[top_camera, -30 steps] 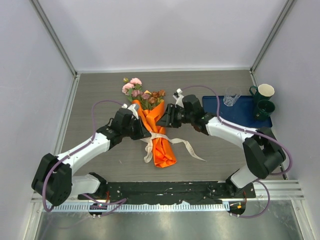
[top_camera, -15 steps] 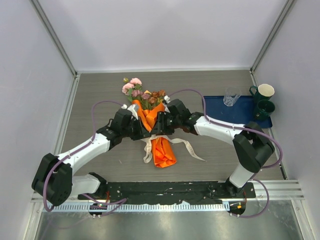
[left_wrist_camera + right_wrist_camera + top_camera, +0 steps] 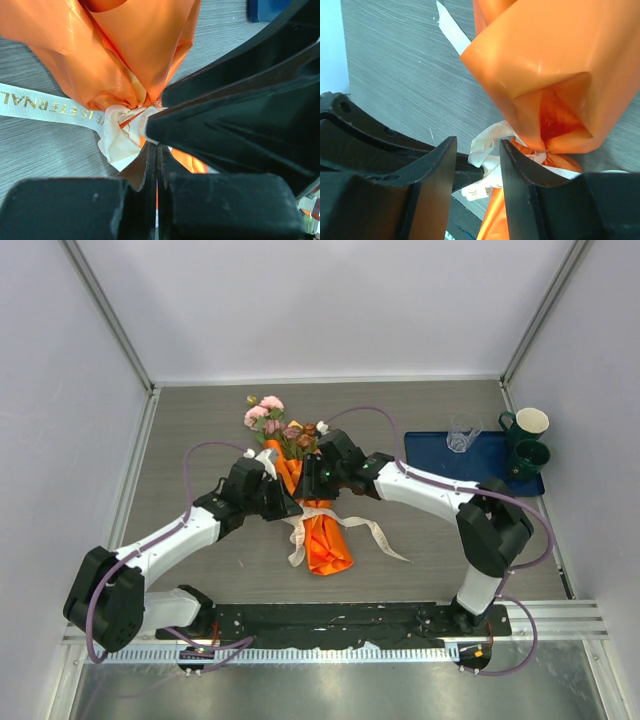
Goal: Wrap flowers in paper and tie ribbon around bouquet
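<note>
Left gripper (image 3: 154, 150) is clenched tight at the knot of the ribbon (image 3: 45, 106), whose gold lettering reads "ETERNAL". Right gripper (image 3: 479, 147) stands parted astride a ribbon loop (no grasp evident). The bouquet (image 3: 322, 540) lies on the table (image 3: 200, 430), its orange paper (image 3: 140, 45) cinched and its pink flowers (image 3: 266, 412) at the far end. Both arms reach inward to meet at the knot.

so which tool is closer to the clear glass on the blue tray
Right. The right tool is at the bouquet's tied waist, left of the clear glass; the left tool, pinching the ribbon there, is on the bouquet's other side, further from it.
</note>
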You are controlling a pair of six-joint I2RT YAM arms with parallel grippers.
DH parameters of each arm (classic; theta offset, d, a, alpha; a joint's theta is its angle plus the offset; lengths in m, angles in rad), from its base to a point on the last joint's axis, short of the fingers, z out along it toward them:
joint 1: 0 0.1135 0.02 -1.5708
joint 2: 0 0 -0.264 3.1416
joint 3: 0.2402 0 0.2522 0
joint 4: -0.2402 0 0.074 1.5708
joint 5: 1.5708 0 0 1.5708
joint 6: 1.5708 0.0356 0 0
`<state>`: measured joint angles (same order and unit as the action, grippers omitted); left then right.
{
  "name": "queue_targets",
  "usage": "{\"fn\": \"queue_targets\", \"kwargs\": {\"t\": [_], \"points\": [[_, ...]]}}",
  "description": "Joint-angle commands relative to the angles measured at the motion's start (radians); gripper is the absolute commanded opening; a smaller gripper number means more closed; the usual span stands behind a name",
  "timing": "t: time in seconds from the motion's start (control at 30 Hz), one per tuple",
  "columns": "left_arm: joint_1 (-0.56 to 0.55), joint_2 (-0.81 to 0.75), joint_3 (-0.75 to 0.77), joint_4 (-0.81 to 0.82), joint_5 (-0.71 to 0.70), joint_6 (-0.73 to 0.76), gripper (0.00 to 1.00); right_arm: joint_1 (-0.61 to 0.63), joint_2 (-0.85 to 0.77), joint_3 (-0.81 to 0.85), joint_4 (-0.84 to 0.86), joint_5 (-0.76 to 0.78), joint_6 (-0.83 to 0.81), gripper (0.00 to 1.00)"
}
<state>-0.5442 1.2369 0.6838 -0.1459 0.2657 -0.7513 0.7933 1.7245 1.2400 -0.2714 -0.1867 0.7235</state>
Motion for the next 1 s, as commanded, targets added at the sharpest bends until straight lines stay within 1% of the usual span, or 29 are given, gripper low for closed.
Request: {"fn": "queue_targets", "kwargs": {"t": [0.0, 0.23, 0.3, 0.4, 0.43, 0.57, 0.6, 0.63, 0.67, 0.73, 0.77, 0.8, 0.83, 0.87, 0.9, 0.93, 0.97], "points": [[-0.003, -0.007, 0.01, 0.046, 0.009, 0.013, 0.0, 0.035, 0.027, 0.053, -0.04, 0.029, 0.031, 0.46], [-0.005, 0.013, 0.023, 0.045, 0.01, 0.02, 0.0, 0.061, 0.038, 0.053, -0.031, 0.029, 0.059, 0.45], [-0.005, 0.012, 0.025, 0.045, 0.007, 0.021, 0.0, 0.063, 0.052, 0.053, -0.032, 0.024, 0.071, 0.44], [-0.007, 0.009, 0.028, 0.043, -0.002, 0.023, 0.0, 0.063, 0.055, 0.044, -0.009, 0.01, 0.094, 0.38], [-0.007, 0.009, 0.029, 0.04, -0.005, 0.024, 0.0, 0.063, 0.052, 0.038, 0.003, 0.003, 0.103, 0.34], [-0.01, 0.012, 0.036, 0.039, -0.003, 0.029, 0.0, 0.064, 0.046, 0.018, 0.012, 0.006, 0.131, 0.31], [-0.01, 0.012, 0.037, 0.037, -0.005, 0.029, 0.0, 0.064, 0.038, 0.013, 0.024, 0.006, 0.142, 0.28], [-0.01, 0.013, 0.039, 0.039, -0.003, 0.029, 0.0, 0.064, 0.037, 0.009, 0.027, 0.01, 0.146, 0.22], [-0.01, 0.012, 0.04, 0.037, -0.002, 0.029, 0.0, 0.061, 0.034, 0.001, 0.031, 0.01, 0.152, 0.19], [-0.01, 0.006, 0.042, 0.031, 0.006, 0.026, 0.0, 0.057, 0.018, -0.019, 0.061, 0.007, 0.178, 0.0], [-0.01, 0.001, 0.043, 0.022, -0.005, 0.021, 0.01, 0.05, 0.012, -0.048, 0.09, 0.003, 0.192, 0.0], [-0.01, -0.007, 0.046, -0.018, -0.014, 0.023, 0.03, 0.046, 0.004, -0.062, 0.103, 0.001, 0.2, 0.0], [-0.01, -0.014, 0.051, -0.047, -0.026, 0.02, 0.09, 0.041, -0.018, -0.079, 0.115, 0.003, 0.217, 0.0], [-0.01, -0.043, 0.049, -0.079, -0.054, 0.018, 0.25, 0.037, -0.032, -0.117, 0.13, 0.003, 0.226, 0.0], [-0.01, -0.065, 0.043, -0.134, -0.06, 0.014, 0.33, 0.024, -0.046, -0.138, 0.165, -0.005, 0.235, 0.0], [-0.01, -0.091, 0.03, -0.153, -0.063, 0.01, 0.39, 0.018, -0.072, -0.155, 0.185, -0.011, 0.243, 0.0], [-0.01, -0.146, 0.001, -0.171, -0.075, 0.007, 0.47, 0.014, -0.078, -0.171, 0.19, -0.017, 0.244, 0.0]]}}
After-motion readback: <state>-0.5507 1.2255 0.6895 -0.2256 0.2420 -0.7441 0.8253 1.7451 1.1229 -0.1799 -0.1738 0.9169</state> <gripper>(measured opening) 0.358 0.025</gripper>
